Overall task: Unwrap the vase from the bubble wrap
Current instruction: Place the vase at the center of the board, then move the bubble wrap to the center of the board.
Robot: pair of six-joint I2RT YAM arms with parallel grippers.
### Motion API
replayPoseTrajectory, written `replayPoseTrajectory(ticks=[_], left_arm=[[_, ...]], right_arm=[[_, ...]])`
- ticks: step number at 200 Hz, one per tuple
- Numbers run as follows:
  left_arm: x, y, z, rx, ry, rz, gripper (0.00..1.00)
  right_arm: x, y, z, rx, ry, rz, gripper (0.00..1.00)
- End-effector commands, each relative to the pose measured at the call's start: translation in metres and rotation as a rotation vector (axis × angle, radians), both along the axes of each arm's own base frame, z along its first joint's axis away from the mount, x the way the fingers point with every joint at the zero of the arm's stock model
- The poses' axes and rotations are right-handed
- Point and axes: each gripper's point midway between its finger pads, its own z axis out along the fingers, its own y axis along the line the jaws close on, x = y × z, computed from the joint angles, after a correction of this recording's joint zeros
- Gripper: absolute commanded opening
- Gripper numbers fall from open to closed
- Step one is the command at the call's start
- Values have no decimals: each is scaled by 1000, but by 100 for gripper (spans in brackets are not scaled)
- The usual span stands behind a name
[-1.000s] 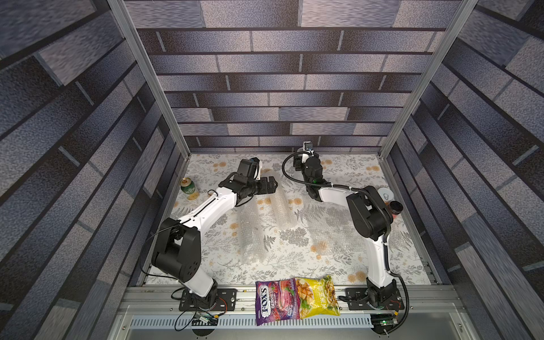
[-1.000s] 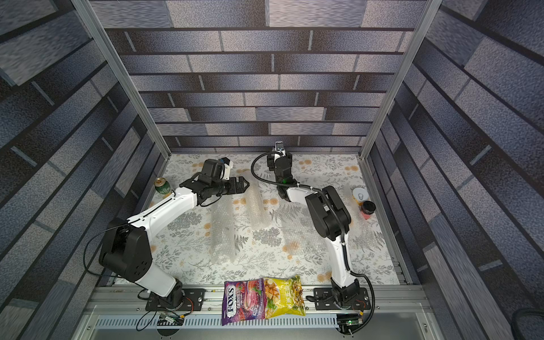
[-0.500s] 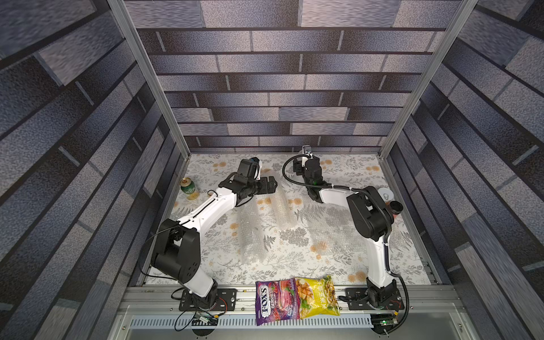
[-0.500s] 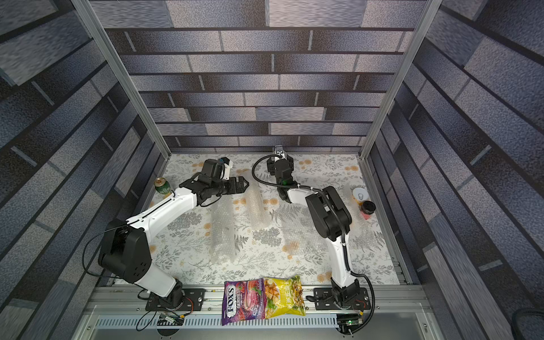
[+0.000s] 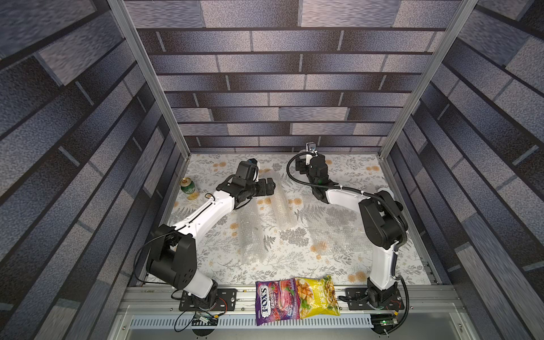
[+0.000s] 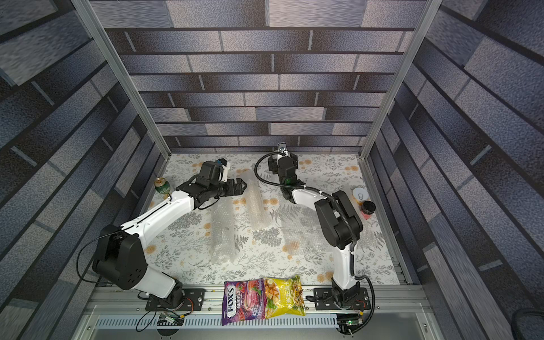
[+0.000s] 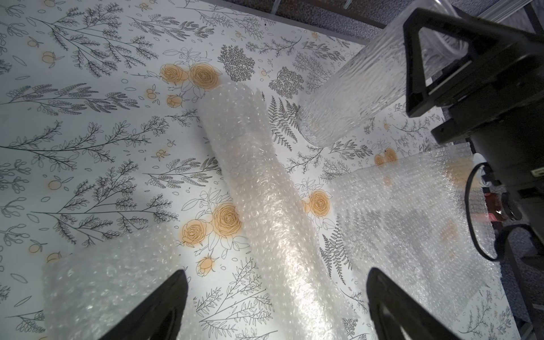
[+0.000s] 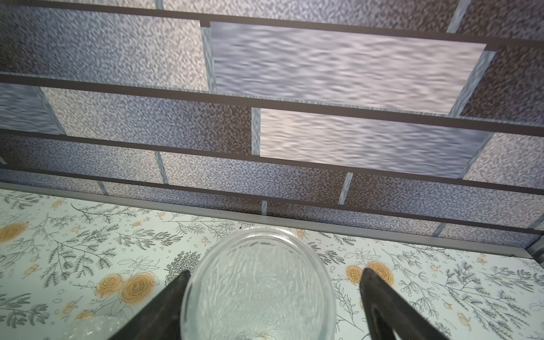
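Floral-print tabletop [image 5: 353, 176], grey brick-pattern walls [image 5: 279, 88]; left claw [image 7: 276, 270] released, right claw [image 8: 275, 270] (astride the vase [image 8: 259, 294]) likewise slack.

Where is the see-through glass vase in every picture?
Both top views: too clear to make out; look at the right gripper near the back wall.
Left wrist: the vase is the ribbed glass tube beyond the bubble wrap roll, by a black finger.
Right wrist: its round rim sits between the gripper's fingers.
Shared landmark: the right gripper, in all four.
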Motion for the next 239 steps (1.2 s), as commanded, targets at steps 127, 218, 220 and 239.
replayPoseTrajectory(ticks=[127, 218, 220, 239], left_arm=[[-23, 50, -6, 72, 54, 193, 91], [-31, 45, -13, 21, 81, 184, 92], [-32, 45, -14, 21, 83, 183, 92], [-34, 45, -17, 18, 94, 182, 93]], right_arm=[[-99, -34, 98, -40, 95, 113, 77], [-208, -9, 25, 162, 647, 371, 44], [-209, -7, 21, 164, 660, 376, 44], [-211, 12, -5, 213, 744, 423, 42]])
